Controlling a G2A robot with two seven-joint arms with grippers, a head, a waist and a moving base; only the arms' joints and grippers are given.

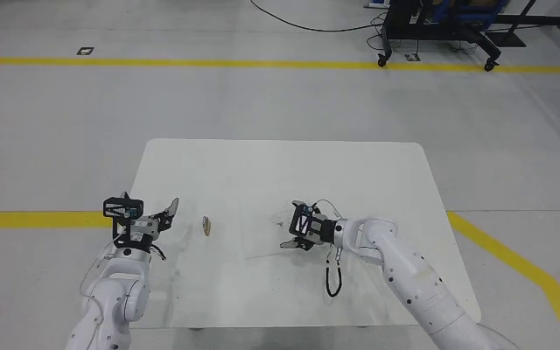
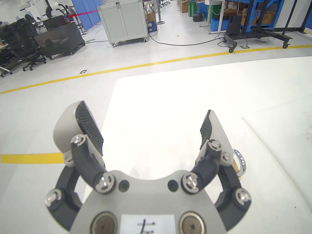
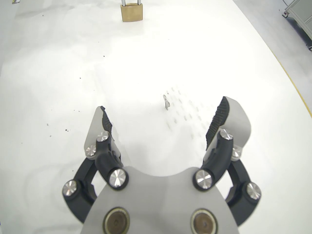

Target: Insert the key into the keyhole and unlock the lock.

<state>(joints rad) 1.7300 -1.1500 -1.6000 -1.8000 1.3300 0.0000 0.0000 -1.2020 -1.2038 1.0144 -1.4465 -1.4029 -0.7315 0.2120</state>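
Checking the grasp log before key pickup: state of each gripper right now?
Left gripper: open, holding nothing.
Right gripper: open, holding nothing.

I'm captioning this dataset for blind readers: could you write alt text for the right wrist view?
The right gripper, fingers open, is over a white table, with a small silver key on the surface just ahead, between its fingertips. Farther off on the table lies a brass padlock with a silver shackle.
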